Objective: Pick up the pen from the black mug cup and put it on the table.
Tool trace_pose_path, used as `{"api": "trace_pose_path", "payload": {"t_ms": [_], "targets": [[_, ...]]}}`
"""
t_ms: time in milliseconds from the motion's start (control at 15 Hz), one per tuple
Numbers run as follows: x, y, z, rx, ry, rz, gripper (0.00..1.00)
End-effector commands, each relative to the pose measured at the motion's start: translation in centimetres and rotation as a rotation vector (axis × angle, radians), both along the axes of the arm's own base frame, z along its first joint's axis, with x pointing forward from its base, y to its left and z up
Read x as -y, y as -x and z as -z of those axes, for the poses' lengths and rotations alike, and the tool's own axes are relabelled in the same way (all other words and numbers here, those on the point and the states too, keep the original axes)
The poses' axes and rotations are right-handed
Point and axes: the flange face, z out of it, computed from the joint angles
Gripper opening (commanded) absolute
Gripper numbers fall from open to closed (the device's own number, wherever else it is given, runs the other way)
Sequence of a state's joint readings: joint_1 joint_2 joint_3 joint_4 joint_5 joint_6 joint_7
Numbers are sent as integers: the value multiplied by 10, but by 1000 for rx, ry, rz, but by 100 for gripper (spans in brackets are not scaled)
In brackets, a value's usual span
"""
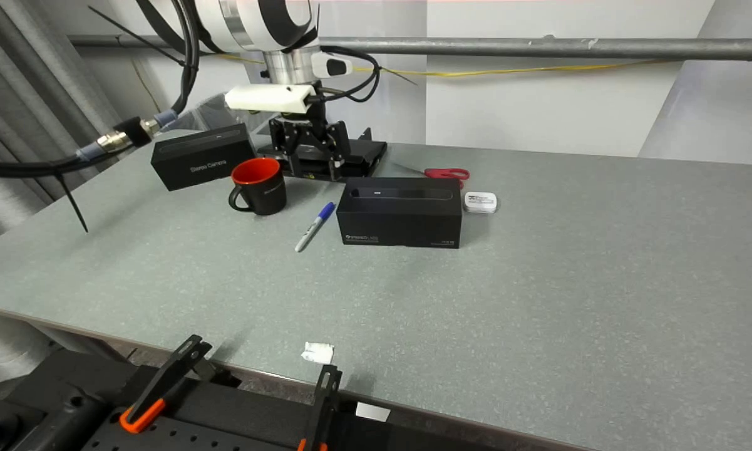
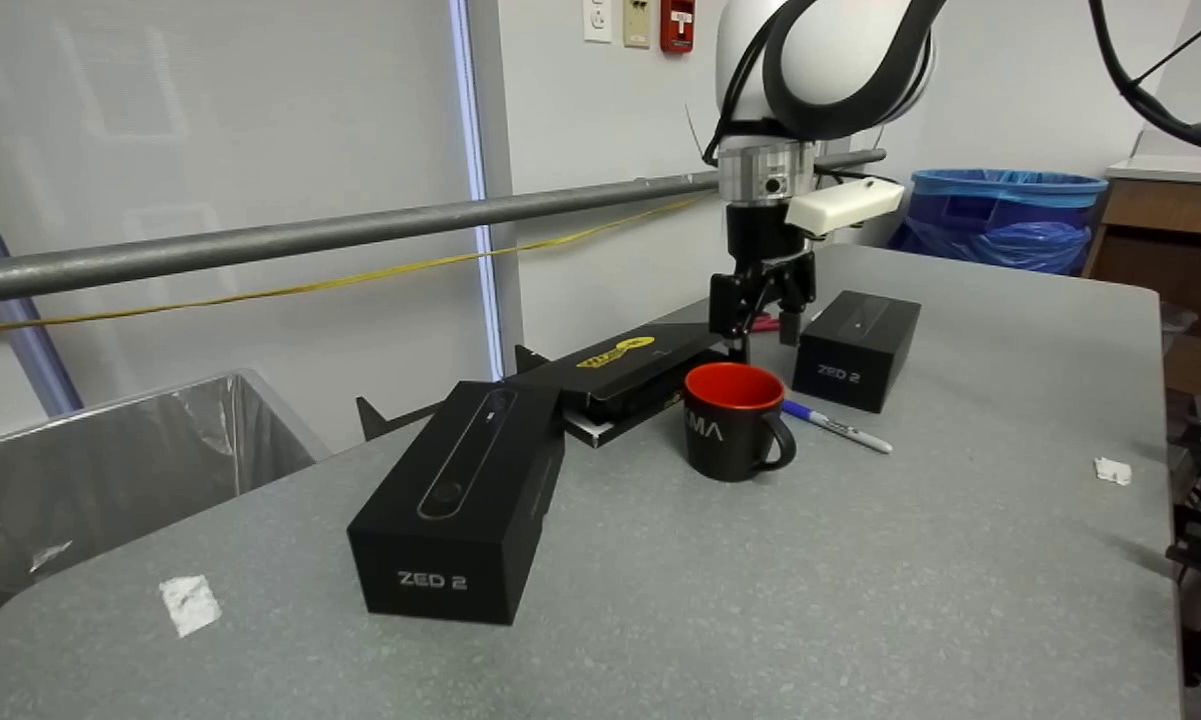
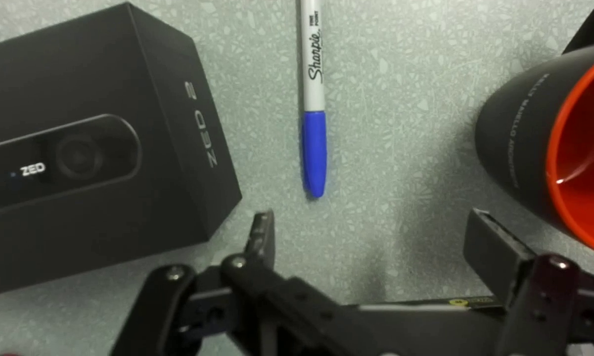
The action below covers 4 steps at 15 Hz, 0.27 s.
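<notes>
Grey table (image 1: 538, 300) | black mug (image 1: 264, 191) upright, red inside | pen (image 1: 315, 227) lying outside it | fingers (image 3: 494, 254) spread

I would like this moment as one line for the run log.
gripper: open, nothing held | black mug: upright | pen: lying on table, between black mug and ZED box | goal state: appears met

- Table (image 1: 570, 300) seen downward, toward wall (image 1: 538, 113), in an exterior view
- Table (image 2: 860, 600) seen lengthwise in an exterior view
- Pen (image 3: 314, 99) seen close, from overhead, wrist view
- Mug (image 2: 730, 425) shared by all
</notes>
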State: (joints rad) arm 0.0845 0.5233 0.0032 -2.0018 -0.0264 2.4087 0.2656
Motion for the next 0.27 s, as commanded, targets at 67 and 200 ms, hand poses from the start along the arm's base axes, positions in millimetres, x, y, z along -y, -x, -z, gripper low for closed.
{"api": "trace_pose_path", "payload": {"t_ms": [67, 200], "targets": [[-1, -2, -2, 4, 0, 4, 100], [-1, -2, -2, 4, 0, 6, 100]]}}
